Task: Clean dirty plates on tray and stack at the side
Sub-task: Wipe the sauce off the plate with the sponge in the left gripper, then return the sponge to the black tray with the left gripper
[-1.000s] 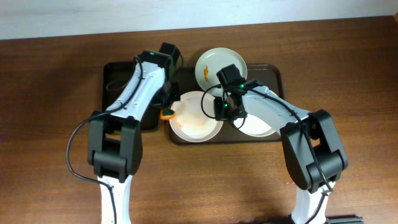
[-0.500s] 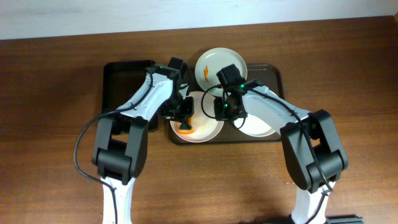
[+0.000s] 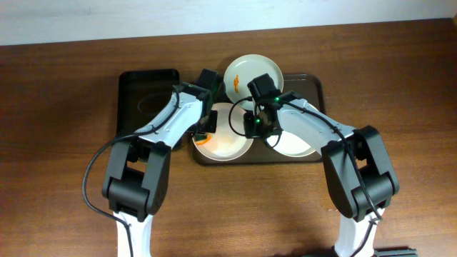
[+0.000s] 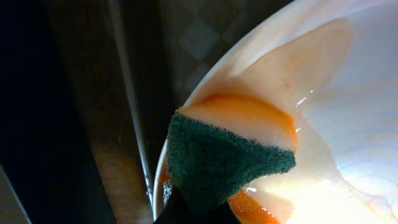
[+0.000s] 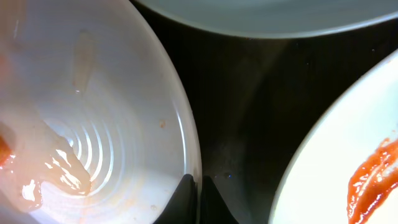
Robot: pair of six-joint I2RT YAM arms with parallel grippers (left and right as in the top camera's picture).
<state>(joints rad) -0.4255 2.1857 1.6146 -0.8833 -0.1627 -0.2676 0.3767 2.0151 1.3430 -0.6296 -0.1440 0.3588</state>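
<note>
Orange sauce thinned to a wet film is what I am working at on the near-left plate (image 3: 227, 146), which sits in the near left corner of the brown tray (image 3: 313, 86). My left gripper (image 3: 206, 127) is clamped on a sponge (image 4: 230, 158), its green scouring face toward the wrist camera. The pale orange foam side is pressed into the plate's left inner wall, just inside the rim. I judge that puts it where a stroke can drag the residue inward rather than over the edge.

My right gripper (image 5: 196, 196) is almost fully closed, its fingers pinching the right rim of that same plate. As I read it, that grip pins the plate so it cannot slide or spin under the scrubbing.

Just to the right, across a strip of tray floor, lies the near-right plate (image 5: 348, 143) with a red-orange streak, mostly under my right arm in the overhead view. Farther back, the far plate (image 3: 246, 71) shows a small orange mark and seems to lap over the tray's far rim. Left of the brown tray is a smaller black tray (image 3: 143, 93). No plate is stacked at the side yet, so I reckon the job is in its early part.
</note>
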